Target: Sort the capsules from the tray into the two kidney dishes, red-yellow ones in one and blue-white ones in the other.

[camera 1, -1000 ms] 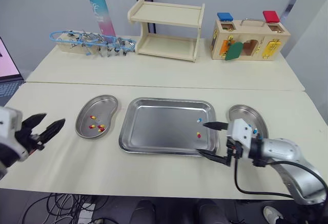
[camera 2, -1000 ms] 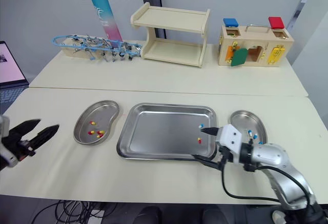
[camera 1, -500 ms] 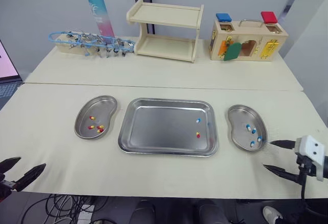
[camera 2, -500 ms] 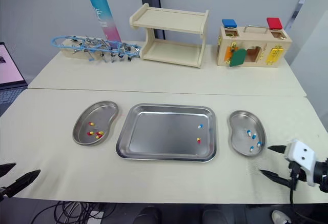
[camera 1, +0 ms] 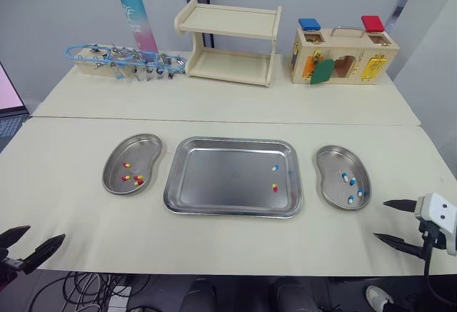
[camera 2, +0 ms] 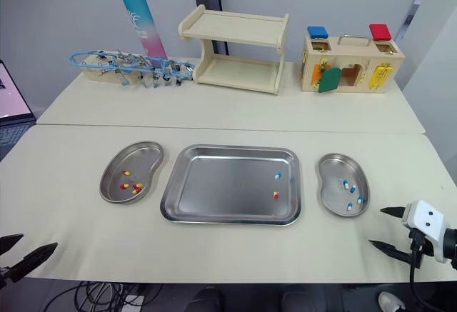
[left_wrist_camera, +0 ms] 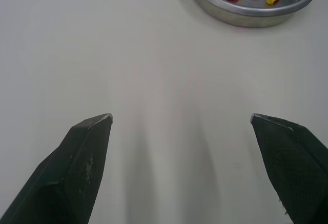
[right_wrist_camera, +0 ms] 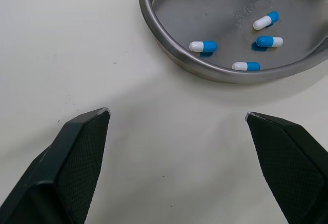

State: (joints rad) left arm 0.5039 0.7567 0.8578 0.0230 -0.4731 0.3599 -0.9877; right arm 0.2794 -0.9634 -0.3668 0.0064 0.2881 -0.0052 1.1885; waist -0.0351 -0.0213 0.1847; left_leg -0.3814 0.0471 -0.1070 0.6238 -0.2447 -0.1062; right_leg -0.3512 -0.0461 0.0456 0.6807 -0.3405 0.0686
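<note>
Both grippers have drawn back toward the near edge of the table [camera 1: 86,208] in the past second. The right gripper [camera 1: 380,219], earlier at the tray's right edge, now hangs at the lower right of the head view. The left gripper [camera 1: 46,232] is at the lower left, partly cut off by the frame. Both stand released, jaws spread, holding nothing.

The tray [camera 1: 221,183] lies centre frame with two capsules near its right side, a blue-white capsule [camera 1: 275,168] and a red-yellow capsule [camera 1: 274,187] just below it. The left dish [camera 1: 139,151] holds red-yellow ones, too small to count surely. The right dish [camera 1: 334,162] holds four blue-white.

In the left wrist view, the jaws gape over bare table. Beyond them the left dish, cut by the frame edge, shows three red-yellow capsules and a sliver of a fourth.

In the right wrist view, the jaws are likewise apart. The right dish ahead, also cut off, shows its four blue-white capsules plainly.
</note>
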